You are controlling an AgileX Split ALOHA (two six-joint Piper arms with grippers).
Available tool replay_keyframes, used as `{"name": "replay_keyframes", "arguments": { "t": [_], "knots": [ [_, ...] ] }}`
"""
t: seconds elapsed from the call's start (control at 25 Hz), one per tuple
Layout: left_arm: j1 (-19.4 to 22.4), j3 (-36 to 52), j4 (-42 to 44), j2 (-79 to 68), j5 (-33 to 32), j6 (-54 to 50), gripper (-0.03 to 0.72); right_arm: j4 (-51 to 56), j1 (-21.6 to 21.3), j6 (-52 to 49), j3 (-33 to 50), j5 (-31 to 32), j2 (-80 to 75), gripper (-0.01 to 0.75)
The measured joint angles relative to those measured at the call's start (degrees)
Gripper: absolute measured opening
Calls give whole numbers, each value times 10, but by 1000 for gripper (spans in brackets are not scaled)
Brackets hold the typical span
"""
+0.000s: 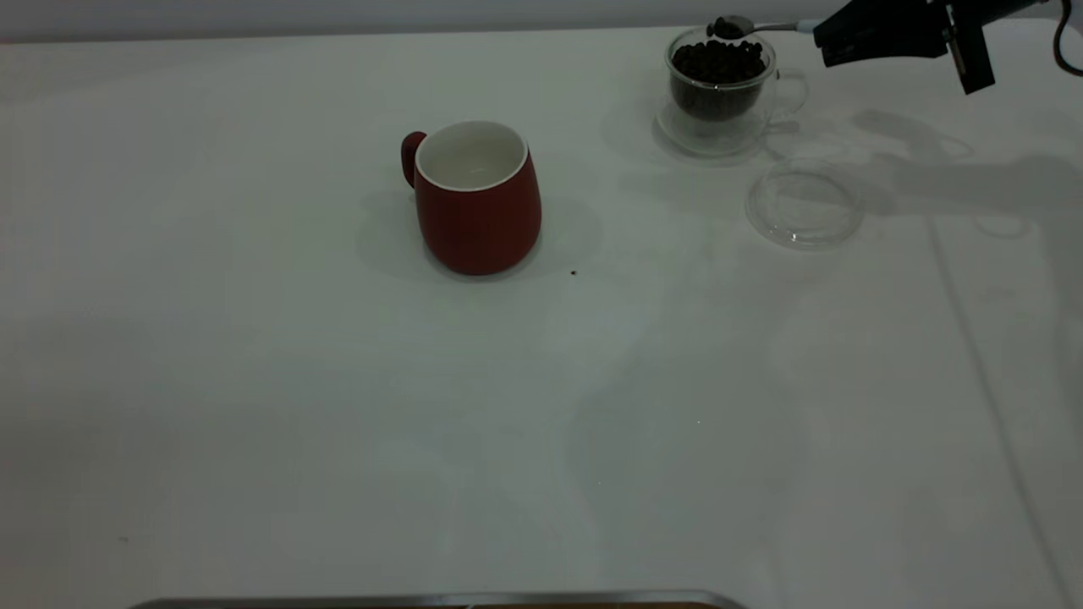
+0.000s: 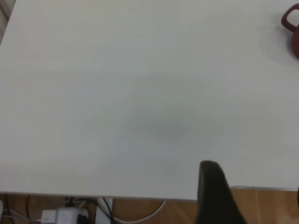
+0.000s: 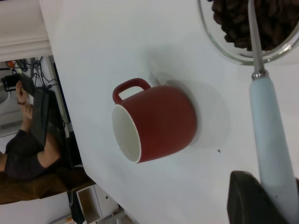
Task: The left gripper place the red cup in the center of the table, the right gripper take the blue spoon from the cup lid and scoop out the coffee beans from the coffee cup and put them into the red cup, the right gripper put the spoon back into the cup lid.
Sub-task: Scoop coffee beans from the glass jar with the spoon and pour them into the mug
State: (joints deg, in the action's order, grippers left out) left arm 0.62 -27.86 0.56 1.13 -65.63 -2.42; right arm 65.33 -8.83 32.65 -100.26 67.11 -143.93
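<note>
The red cup [image 1: 478, 199] stood upright near the middle of the white table [image 1: 254, 381], a rounded, matte-glazed mug with a smooth white inside and a small loop handle turned toward the far left. Well apart from it, at the far right, sat the coffee cup [image 1: 721, 89], a clear double-walled glass with a thin glass handle, heaped with dark, glossy coffee beans [image 1: 717, 61]. Just beside it, nearer the camera, lay the cup lid [image 1: 804, 205], a shallow transparent disc with a raised rim. The right gripper [image 1: 825, 38], black and angular, was clamped on the pale blue handle of the spoon [image 1: 761, 28], whose slim metal neck and bowl hung over the glass's far rim with a few beans in it. A single dark speck [image 1: 574, 273] lay on the table just right of the mug. Of the left gripper [image 2: 215, 196] only one dark finger showed, above the table's edge; its fingers were open.
</note>
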Motion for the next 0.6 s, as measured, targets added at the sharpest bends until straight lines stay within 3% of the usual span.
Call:
{"name": "replay_keyframes", "arguments": {
  "t": [0.6],
  "knots": [
    [0, 0, 0, 0, 0, -1, 482, 18, 51, 1, 1, 1, 28, 95]
  ]
}}
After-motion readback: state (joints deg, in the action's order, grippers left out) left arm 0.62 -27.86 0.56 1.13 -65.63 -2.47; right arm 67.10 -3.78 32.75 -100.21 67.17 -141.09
